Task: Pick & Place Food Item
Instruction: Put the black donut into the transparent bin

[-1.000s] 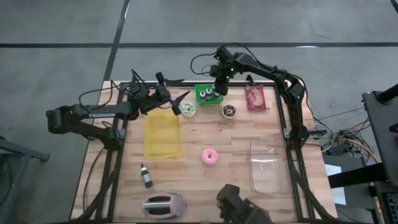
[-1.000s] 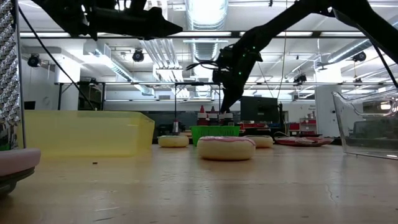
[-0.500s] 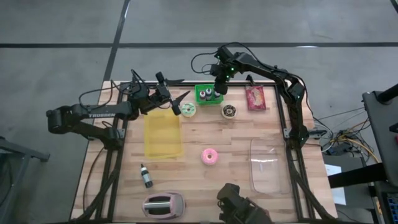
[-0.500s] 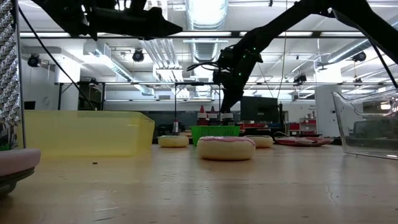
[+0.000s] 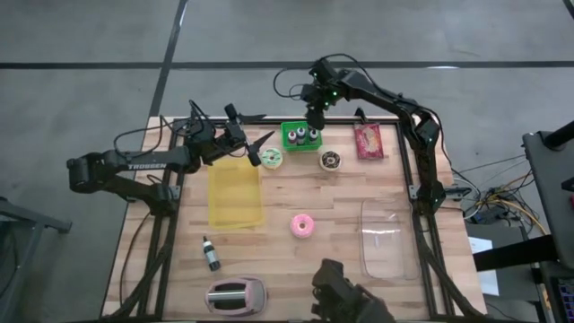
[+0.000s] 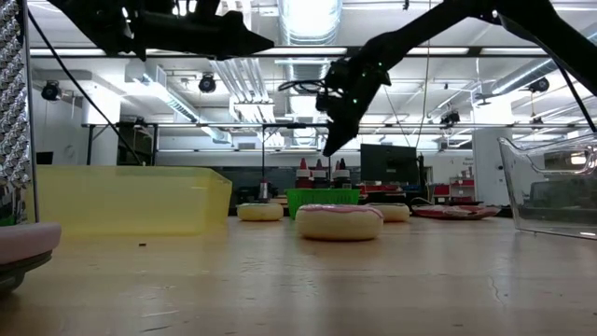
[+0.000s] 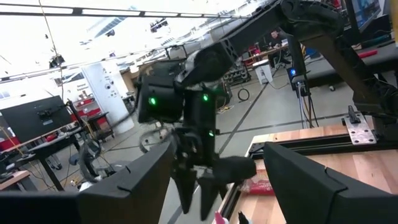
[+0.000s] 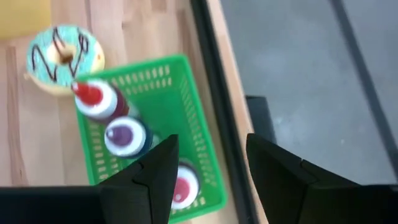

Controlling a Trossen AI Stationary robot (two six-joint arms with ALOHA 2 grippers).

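Right pincer (image 5: 309, 115) opening, empty, above green basket (image 5: 302, 144) holding three bottles (image 8: 122, 137). Left pincer (image 5: 257, 146) open high above the table. Judged step: readying to grasp; next needs descent.

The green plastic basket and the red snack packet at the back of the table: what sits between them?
In the high view, a chocolate-topped donut lies between the green plastic basket and the red snack packet, slightly nearer the table's middle than either, touching neither.
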